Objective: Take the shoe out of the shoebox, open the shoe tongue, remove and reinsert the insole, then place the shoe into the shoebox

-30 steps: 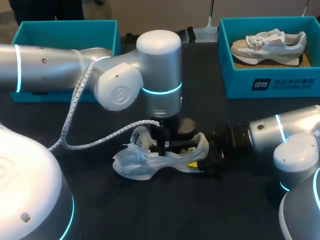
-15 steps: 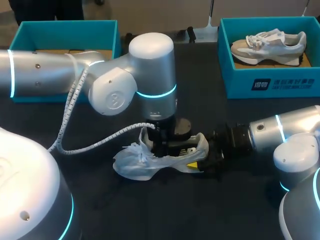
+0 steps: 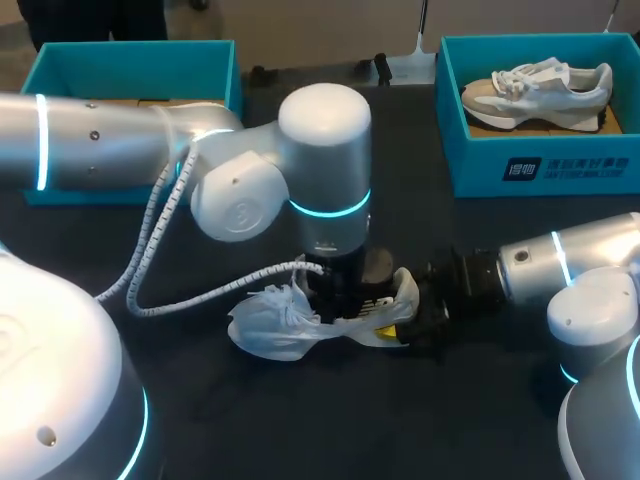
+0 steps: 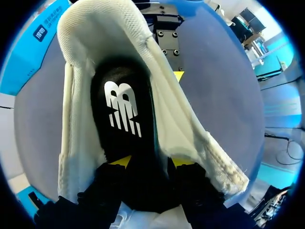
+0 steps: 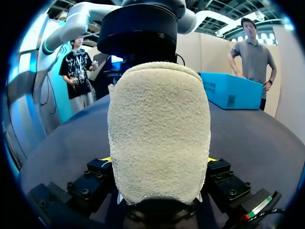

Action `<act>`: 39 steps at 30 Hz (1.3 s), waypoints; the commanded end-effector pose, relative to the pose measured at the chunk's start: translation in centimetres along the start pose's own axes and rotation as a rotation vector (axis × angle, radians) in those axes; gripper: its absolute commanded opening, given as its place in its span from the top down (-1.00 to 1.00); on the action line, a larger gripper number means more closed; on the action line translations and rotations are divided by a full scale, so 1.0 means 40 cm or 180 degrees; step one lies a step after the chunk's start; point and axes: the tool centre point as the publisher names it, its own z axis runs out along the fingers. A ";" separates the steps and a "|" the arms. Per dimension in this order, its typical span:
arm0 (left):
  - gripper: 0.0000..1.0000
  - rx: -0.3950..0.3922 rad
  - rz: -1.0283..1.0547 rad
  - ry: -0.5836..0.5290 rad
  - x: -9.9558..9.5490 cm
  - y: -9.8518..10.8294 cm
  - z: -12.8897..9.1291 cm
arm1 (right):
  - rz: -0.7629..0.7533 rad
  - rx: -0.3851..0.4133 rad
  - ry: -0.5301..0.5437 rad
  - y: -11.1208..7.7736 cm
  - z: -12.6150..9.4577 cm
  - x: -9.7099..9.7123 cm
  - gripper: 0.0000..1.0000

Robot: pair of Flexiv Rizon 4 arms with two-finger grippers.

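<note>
Dark table (image 3: 250, 420): white shoe (image 3: 270, 325), black insole (image 4: 121, 114) inside; left fingers (image 4: 107, 186) reach for insole, right fingers (image 5: 97, 169) clamp heel (image 5: 159, 133).

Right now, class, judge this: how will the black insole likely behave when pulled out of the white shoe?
Probably floppy: the insole looks thin and lies flat in the shoe. Likely light. The shoe has a soft, sagging upper, so it may drag along unless the right gripper holds the heel.

left tool (image 3: 335, 292) inside shoe (image 3: 265, 325) | right tool (image 3: 410, 322) at its heel
</note>
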 end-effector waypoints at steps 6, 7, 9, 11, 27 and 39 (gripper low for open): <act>0.15 -0.0312 -0.0128 -0.0409 -0.034 -0.020 0.067 | 0.0000 0.0004 0.0000 0.015 -0.001 -0.001 1.00; 0.15 -0.0314 -0.0138 -0.0407 -0.039 -0.019 0.069 | 0.0000 0.0004 0.0000 0.015 -0.001 -0.001 1.00; 0.23 -0.0339 -0.0184 -0.0437 -0.047 -0.015 0.069 | 0.0000 0.0004 0.0000 0.015 -0.001 -0.001 1.00; 0.40 -0.0344 -0.0231 -0.0462 -0.057 -0.009 0.066 | 0.0000 0.0004 0.0000 0.015 -0.001 -0.001 1.00; 1.00 0.0037 -0.0322 -0.0369 -0.067 0.022 0.010 | 0.0000 0.0004 0.0000 0.015 -0.001 -0.001 1.00; 1.00 0.0939 -0.0222 -0.0121 -0.035 0.016 -0.075 | 0.0000 0.0004 0.0000 0.015 -0.001 -0.001 1.00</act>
